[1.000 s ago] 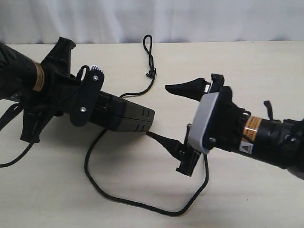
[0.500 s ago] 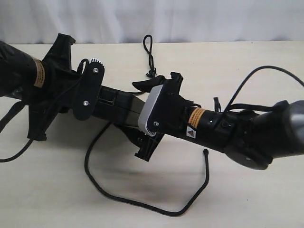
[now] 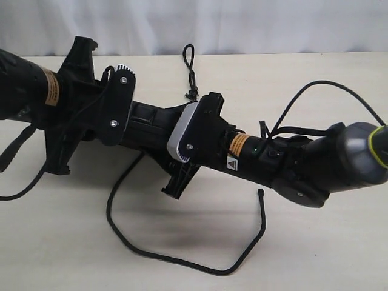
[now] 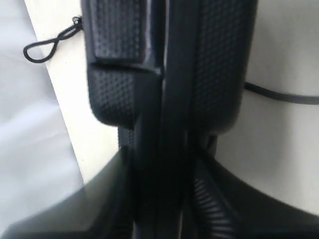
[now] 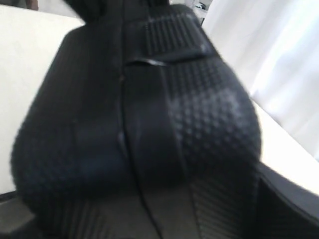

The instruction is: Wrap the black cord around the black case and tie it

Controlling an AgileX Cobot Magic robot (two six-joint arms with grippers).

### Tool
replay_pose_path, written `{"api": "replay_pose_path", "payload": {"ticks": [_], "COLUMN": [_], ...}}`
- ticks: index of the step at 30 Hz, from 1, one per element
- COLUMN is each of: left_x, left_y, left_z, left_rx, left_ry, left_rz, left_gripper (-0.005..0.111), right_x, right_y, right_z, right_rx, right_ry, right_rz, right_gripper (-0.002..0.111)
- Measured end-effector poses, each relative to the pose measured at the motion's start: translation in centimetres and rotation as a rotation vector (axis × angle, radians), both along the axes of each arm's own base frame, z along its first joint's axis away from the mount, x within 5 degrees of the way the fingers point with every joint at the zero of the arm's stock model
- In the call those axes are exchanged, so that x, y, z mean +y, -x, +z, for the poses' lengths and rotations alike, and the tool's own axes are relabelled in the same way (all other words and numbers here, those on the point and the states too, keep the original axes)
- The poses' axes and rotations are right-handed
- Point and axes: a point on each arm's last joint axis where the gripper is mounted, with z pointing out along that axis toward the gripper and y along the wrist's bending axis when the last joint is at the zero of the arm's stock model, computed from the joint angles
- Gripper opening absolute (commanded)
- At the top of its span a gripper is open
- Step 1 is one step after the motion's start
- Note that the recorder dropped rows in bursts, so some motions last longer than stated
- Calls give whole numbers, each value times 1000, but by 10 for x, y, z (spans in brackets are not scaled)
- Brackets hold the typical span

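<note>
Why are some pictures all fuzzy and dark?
Left wrist view: the black case is so close it fills the middle of the frame, soft and dark. Right wrist view: same, even blurrier. Exterior view: sharp, with a soft shadow on the table.

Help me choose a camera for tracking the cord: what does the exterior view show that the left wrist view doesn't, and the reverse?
Only the exterior view shows the left arm and the right arm, plus the long slack curve of the black cord across the table. Only the left wrist view shows the dotted texture and edge seam of the black case close up. Both show the case, the cord's small loop and a bit of table.
</note>
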Motion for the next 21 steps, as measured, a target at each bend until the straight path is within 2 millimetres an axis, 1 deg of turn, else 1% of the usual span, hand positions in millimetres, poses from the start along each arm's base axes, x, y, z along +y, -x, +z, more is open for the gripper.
{"api": "replay_pose_path", "payload": {"ticks": [2, 5, 10, 12, 14, 17, 21], "left_x": [0, 2, 12, 18, 23, 31, 39], "left_y": [1, 6, 27, 39, 48, 55, 52], "left_z": [4, 17, 64, 83, 97, 107, 107], "left_rx": [-17, -62, -236, -296, -329, -343, -317], "left_ry": [13, 57, 263, 371, 464, 579, 701], "left_rz": [-3, 15, 79, 123, 168, 251, 391], "left_gripper": [50, 50, 50, 50, 50, 50, 50], "right_x": [0, 0, -3, -4, -7, -13, -25], "right_y": [-1, -2, -3, -2, 0, 3, 6], "right_z": [1, 1, 9, 19, 32, 49, 67], "right_rx": [24, 60, 105, 125, 168, 226, 340], "right_ry": [-21, -51, -98, -133, -191, -228, -287], "right_rz": [-14, -37, -85, -103, -136, -202, -327], "right_gripper": [4, 5, 5, 5, 5, 5, 5]}}
